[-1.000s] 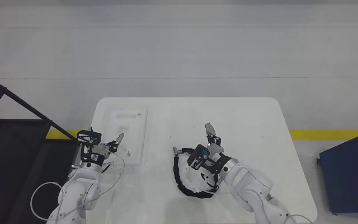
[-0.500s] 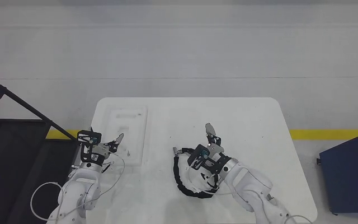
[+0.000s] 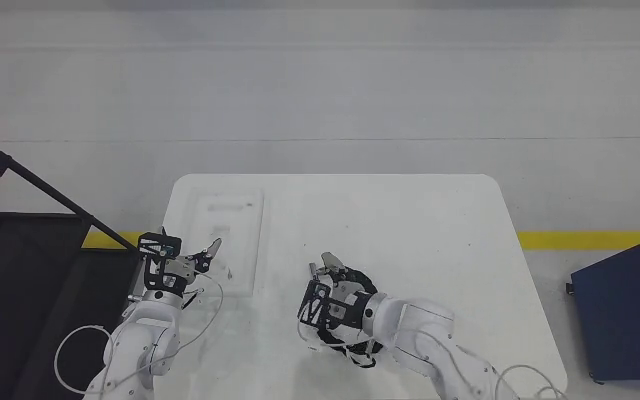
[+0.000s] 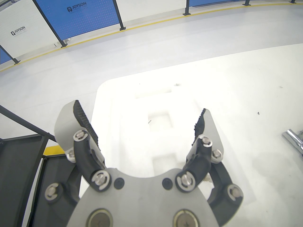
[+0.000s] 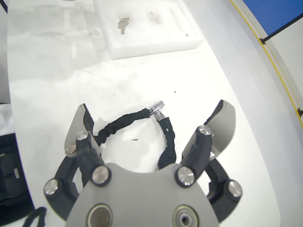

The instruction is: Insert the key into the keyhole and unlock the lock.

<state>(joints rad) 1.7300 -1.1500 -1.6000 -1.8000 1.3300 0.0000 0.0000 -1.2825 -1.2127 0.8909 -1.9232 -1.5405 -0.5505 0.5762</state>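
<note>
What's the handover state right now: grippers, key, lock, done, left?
Left gripper: open, empty, over the foam tray.
Right gripper: open, empty, above the lock, not gripping it.
Key: lying in a recess of the tray, untouched.
The lock is a black-sleeved loop with a metal end, on the table beside the tray.
Done: nothing yet.
Left: pick up the key, steady the lock, insert, turn.
</note>
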